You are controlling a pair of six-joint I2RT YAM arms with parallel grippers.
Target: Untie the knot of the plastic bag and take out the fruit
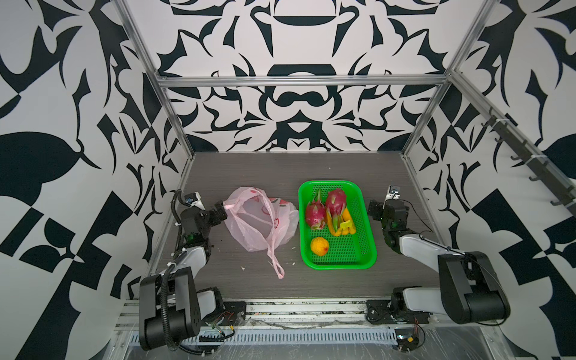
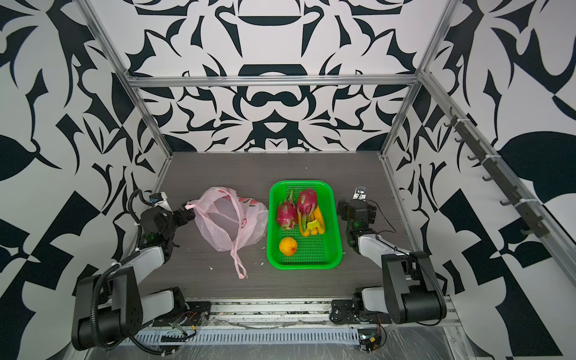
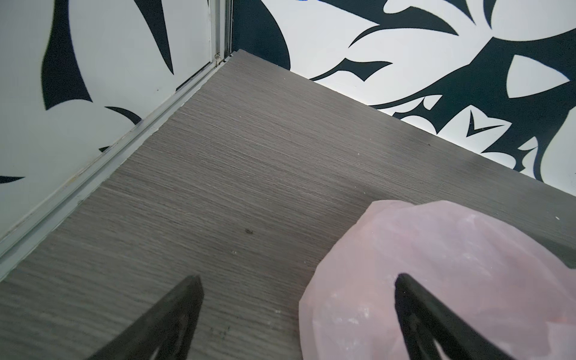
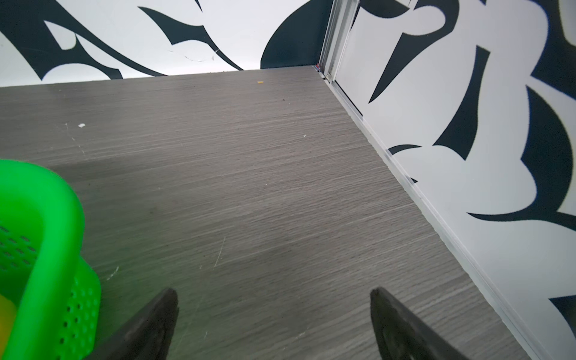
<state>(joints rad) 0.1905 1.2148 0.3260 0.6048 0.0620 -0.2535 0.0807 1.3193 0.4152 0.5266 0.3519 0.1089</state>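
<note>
I get both top views from high over the desk's (image 1: 249, 174) 6 o'clock edge, looking down toward 12 and sharing the whole scene; wrist cameras sit low, left facing 11, right 1.

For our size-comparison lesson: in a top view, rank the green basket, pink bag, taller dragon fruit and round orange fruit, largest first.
1. green basket
2. plastic bag, close behind
3. taller dragon fruit
4. round orange fruit
</note>
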